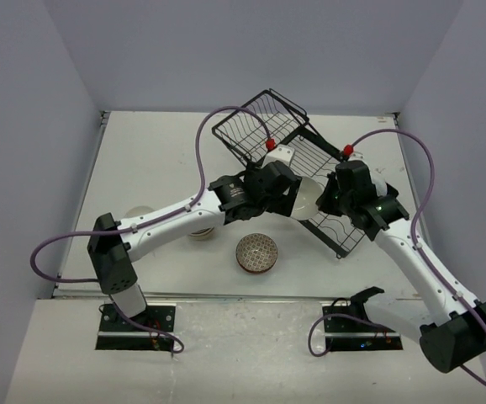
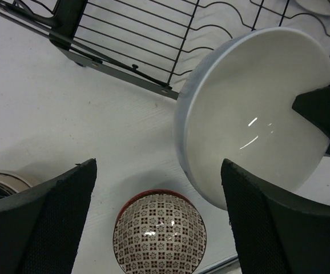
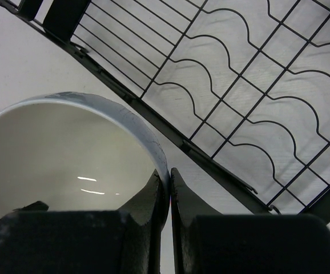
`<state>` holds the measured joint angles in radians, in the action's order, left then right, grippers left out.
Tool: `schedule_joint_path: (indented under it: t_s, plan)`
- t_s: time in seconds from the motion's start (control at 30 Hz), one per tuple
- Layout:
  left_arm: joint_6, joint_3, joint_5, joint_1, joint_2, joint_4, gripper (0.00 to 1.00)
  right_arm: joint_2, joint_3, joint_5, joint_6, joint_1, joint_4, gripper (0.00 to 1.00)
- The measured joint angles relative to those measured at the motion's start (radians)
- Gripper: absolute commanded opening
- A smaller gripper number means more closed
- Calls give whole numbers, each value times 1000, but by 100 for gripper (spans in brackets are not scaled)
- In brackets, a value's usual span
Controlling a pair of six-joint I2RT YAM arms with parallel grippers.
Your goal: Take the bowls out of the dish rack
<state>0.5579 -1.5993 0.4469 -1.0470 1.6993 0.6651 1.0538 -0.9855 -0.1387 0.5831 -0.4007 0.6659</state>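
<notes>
My right tool [image 3: 169, 177] pinches the white bowl [image 3: 68, 165] by its rim, just beside the dish rack [image 3: 210, 162]. I see my left tool [image 2: 158, 171] wide open near that rack.

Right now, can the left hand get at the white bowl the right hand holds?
Probably yes: the left hand is open beside the white bowl, nothing between; the right hand pinches only its rim.

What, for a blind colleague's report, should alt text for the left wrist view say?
White bowl, rim pinched by the right gripper, tilted before the open left gripper; brown patterned bowl on the table below, dish rack behind.
</notes>
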Motion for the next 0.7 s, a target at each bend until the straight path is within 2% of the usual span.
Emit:
schedule_joint_path:
  t_s: [0.07, 0.1, 0.17, 0.2, 0.23, 0.27, 0.33, 0.53, 0.57, 0.6, 0.63, 0.7]
  plan:
    - [1, -6, 19, -6, 21, 15, 83, 0, 0, -10, 2, -16, 5, 0]
    - [1, -10, 31, -6, 30, 21, 73, 0, 0, -17, 3, -27, 6, 0]
    - [6, -23, 49, -6, 50, 34, 59, 0, 0, -30, 6, -55, 10, 0]
    - [4, -32, 58, -6, 63, 40, 44, 0, 0, -37, 8, -70, 13, 0]
    - [8, -38, 64, -6, 71, 41, 35, 2, 0, -46, 11, -83, 15, 0]
    - [9, -43, 71, -6, 81, 43, 21, 3, 0, -56, 15, -97, 18, 0]
    - [20, -50, 79, -6, 96, 42, 0, 13, 0, -68, 26, -123, 16, 0]
    - [27, -53, 110, -10, 108, 66, 0, 49, -8, -116, 46, -169, 15, 0]
    - [28, -53, 116, -9, 108, 69, 0, 54, -11, -118, 46, -171, 14, 10]
    - [31, -53, 126, -9, 108, 72, 0, 57, -11, -119, 48, -173, 8, 26]
    - [35, -53, 134, -8, 108, 73, 0, 59, -11, -119, 55, -173, 2, 60]
    - [37, -43, 159, -2, 105, 85, 0, 58, -12, -123, 55, -174, -10, 76]
